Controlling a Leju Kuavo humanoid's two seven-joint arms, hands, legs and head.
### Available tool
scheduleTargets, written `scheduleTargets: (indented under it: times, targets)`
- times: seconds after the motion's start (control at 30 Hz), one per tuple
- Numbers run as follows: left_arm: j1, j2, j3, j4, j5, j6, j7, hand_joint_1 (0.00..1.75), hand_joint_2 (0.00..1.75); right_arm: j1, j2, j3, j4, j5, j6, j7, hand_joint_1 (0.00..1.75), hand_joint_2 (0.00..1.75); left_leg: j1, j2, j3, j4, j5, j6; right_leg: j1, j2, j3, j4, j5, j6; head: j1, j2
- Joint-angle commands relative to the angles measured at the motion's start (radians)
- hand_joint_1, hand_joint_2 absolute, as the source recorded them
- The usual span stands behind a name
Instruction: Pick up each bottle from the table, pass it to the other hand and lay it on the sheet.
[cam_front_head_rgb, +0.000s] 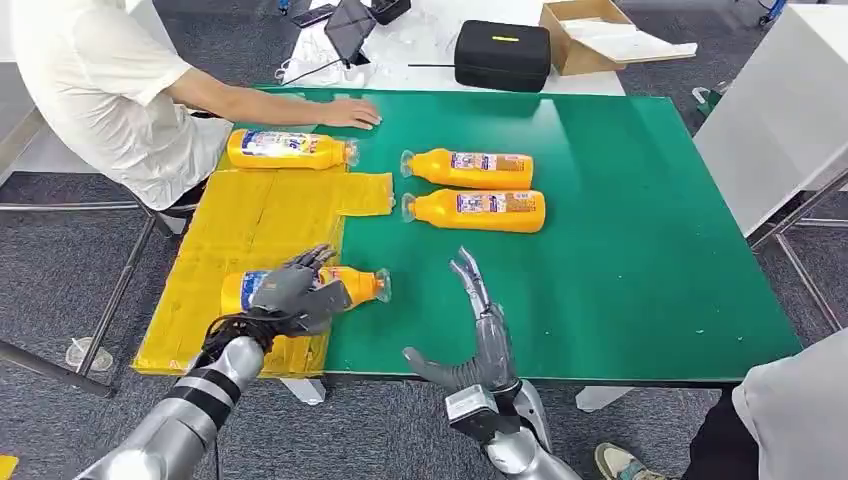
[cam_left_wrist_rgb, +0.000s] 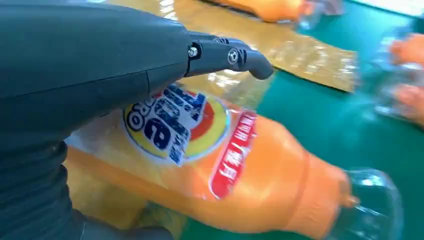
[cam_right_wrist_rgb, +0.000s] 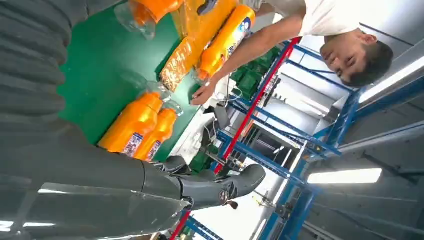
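- On the yellow sheet (cam_front_head_rgb: 250, 225), near its front edge, an orange bottle (cam_front_head_rgb: 355, 283) lies flat, capped end over the green table (cam_front_head_rgb: 620, 230); the left hand (cam_front_head_rgb: 296, 290) moves open above its labelled body, fingers held out straight.
- Right hand (cam_front_head_rgb: 478, 335): empty, fingers spread, raised at the table's front edge.
- Second bottle (cam_front_head_rgb: 290, 149): at the sheet's far end.
- Two bottles (cam_front_head_rgb: 475, 188): side by side on bare table.
- Person's hand (cam_front_head_rgb: 350, 113): flat on the table.
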Motion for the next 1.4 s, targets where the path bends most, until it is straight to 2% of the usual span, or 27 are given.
scheduleTargets:
  times: [0.03,0.2,0.47,0.6,0.7,0.73,0.77,0.8,0.83,0.87,1.03,1.07,1.13,1.17,1.2,1.23,1.27,1.3,1.33,1.37,1.4]
  targets:
    - [0.046,0.039,-0.117,-0.205,0.134,-0.131,-0.091,0.0,1.75,-0.013,-0.021,0.004,0.002,-0.002,-0.012,0.001,0.0,1.75,0.001,0.0,0.002,0.001,-0.001,0.0,0.001,0.0,0.002,0.0,-0.001,-0.002,0.0,0.0]
    - [0.064,0.051,-0.186,-0.332,0.19,-0.117,-0.079,0.0,1.75,-0.019,-0.032,-0.005,-0.015,-0.003,-0.022,0.001,0.0,1.75,0.001,0.0,0.001,0.002,-0.002,0.0,0.001,0.0,0.001,0.001,-0.002,-0.002,0.0,0.0]
    - [0.087,-0.025,-0.15,-0.36,0.29,-0.018,-0.081,0.0,1.75,-0.014,-0.037,-0.018,-0.002,0.019,-0.036,0.001,0.0,1.75,0.0,0.0,0.0,0.001,-0.001,0.0,0.001,0.0,0.001,0.0,-0.001,-0.001,0.0,0.0]
    - [0.087,-0.025,-0.15,-0.36,0.29,-0.018,-0.081,0.0,1.75,-0.014,-0.037,-0.018,-0.002,0.019,-0.036,0.001,0.0,1.75,0.0,-0.001,0.0,0.0,-0.001,0.0,0.0,-0.001,0.0,0.0,-0.001,-0.001,0.0,0.0]
    - [0.18,-0.021,-0.16,-0.51,0.321,0.036,-0.096,0.0,1.75,0.021,-0.047,-0.04,-0.054,0.008,-0.027,0.001,0.0,1.75,0.0,0.0,0.0,0.0,-0.001,0.0,0.0,0.0,0.0,0.0,0.0,-0.001,0.0,0.0]
    - [0.22,-0.025,-0.159,-0.566,0.34,0.055,-0.091,0.0,1.75,0.048,-0.04,-0.067,-0.11,-0.04,0.01,0.001,0.0,1.75,0.0,0.0,0.002,0.0,-0.002,0.0,0.001,0.0,0.002,0.0,-0.002,-0.001,0.0,0.0]
    - [0.283,-0.031,-0.154,-0.647,0.373,0.081,-0.085,0.0,1.75,0.094,-0.018,-0.133,-0.196,-0.115,0.113,0.001,0.0,1.75,0.001,0.0,0.003,0.001,-0.003,0.0,0.001,0.0,0.004,0.0,-0.003,-0.002,0.0,0.0]
    - [0.35,-0.05,-0.144,-0.723,0.474,0.069,-0.067,0.0,1.75,0.148,0.034,-0.232,-0.307,-0.188,0.235,0.001,0.0,1.75,0.0,0.0,0.0,0.0,-0.001,0.0,0.0,0.0,0.0,0.0,-0.001,-0.001,0.0,0.0]
    - [0.392,-0.065,-0.143,-0.767,0.542,0.088,-0.059,0.0,1.75,0.187,0.099,-0.329,-0.339,-0.204,0.327,0.001,0.0,1.75,0.0,0.0,0.001,0.001,-0.003,0.0,0.0,0.0,0.001,0.001,-0.002,-0.001,0.0,0.0]
    - [0.426,-0.083,-0.145,-0.792,0.577,0.124,-0.056,0.0,1.75,0.208,0.131,-0.369,-0.35,-0.207,0.364,0.001,0.0,0.0,-0.001,0.0,-0.001,0.001,-0.003,0.0,0.0,0.0,-0.001,0.002,-0.003,-0.001,0.0,0.0]
    - [0.469,-0.105,-0.152,-0.795,0.655,0.291,-0.051,0.0,1.75,0.246,0.163,-0.406,-0.312,-0.209,0.426,0.001,0.0,0.0,0.001,0.0,0.004,0.003,-0.009,0.0,0.001,0.0,0.004,0.003,-0.007,-0.002,0.0,0.0]
    - [0.469,-0.095,-0.152,-0.79,0.663,0.293,-0.056,0.0,1.75,0.25,0.17,-0.407,-0.304,-0.205,0.424,0.001,0.0,0.0,0.0,-0.002,0.0,0.001,-0.006,0.0,0.001,-0.001,0.001,0.0,-0.005,-0.001,-0.001,0.0]
    - [0.5,-0.093,-0.115,-0.79,0.662,0.367,-0.061,0.0,1.75,0.257,0.2,-0.43,-0.213,-0.215,0.374,0.066,0.0,0.0,0.0,-0.002,0.001,-0.001,-0.005,0.0,0.001,-0.001,0.002,-0.002,-0.005,0.001,0.0,0.0]
    - [0.516,-0.096,-0.097,-0.793,0.685,0.389,-0.053,0.0,1.75,0.257,0.203,-0.427,-0.201,-0.131,0.261,0.083,0.0,0.0,0.001,-0.001,0.003,-0.001,-0.006,0.0,0.001,0.0,0.004,-0.002,-0.006,-0.001,0.0,0.0]
    - [0.52,-0.095,-0.095,-0.795,0.695,0.39,-0.05,0.0,1.75,0.255,0.199,-0.418,-0.195,-0.084,0.217,0.077,0.0,0.0,0.002,0.001,0.005,0.0,-0.007,0.0,0.002,0.001,0.006,-0.002,-0.006,-0.001,0.0,0.0]
    - [0.522,-0.094,-0.095,-0.795,0.696,0.391,-0.049,0.0,1.75,0.252,0.2,-0.414,-0.193,-0.082,0.214,0.077,0.0,0.0,0.001,0.001,0.0,-0.001,-0.005,-0.001,0.001,0.002,0.0,-0.002,-0.004,0.0,0.0,0.0]
    - [0.524,-0.089,-0.104,-0.796,0.7,0.4,-0.054,0.0,1.75,0.24,0.171,-0.384,-0.179,0.015,0.12,0.079,0.0,1.75,0.001,0.003,0.003,-0.001,-0.007,-0.001,0.001,0.003,0.002,-0.002,-0.005,-0.001,0.0,0.0]
    - [0.524,-0.088,-0.11,-0.795,0.702,0.404,-0.054,0.0,1.75,0.234,0.16,-0.377,-0.171,0.063,0.07,0.081,0.0,1.75,0.001,0.001,0.001,-0.001,-0.006,-0.001,0.001,0.002,0.001,-0.002,-0.004,-0.001,0.0,0.0]
    - [0.526,-0.089,-0.112,-0.794,0.702,0.404,-0.054,0.0,1.75,0.232,0.156,-0.378,-0.17,0.062,0.07,0.08,0.0,1.75,0.001,0.001,0.0,-0.001,-0.005,-0.001,0.001,0.001,0.0,-0.002,-0.004,0.0,0.0,0.0]
    - [0.522,-0.087,-0.123,-0.79,0.703,0.404,-0.054,0.0,1.75,0.217,0.133,-0.368,-0.14,0.247,-0.074,0.081,0.0,1.75,0.002,0.001,0.005,0.0,-0.007,-0.001,0.002,0.002,0.005,-0.002,-0.006,-0.002,0.0,0.0]
    - [0.519,-0.088,-0.13,-0.781,0.708,0.402,-0.049,0.0,1.75,0.207,0.121,-0.392,-0.119,0.386,-0.098,0.096,0.0,1.75,0.001,0.001,0.001,-0.001,-0.005,0.0,0.001,0.001,0.001,-0.002,-0.004,0.0,0.0,0.0]
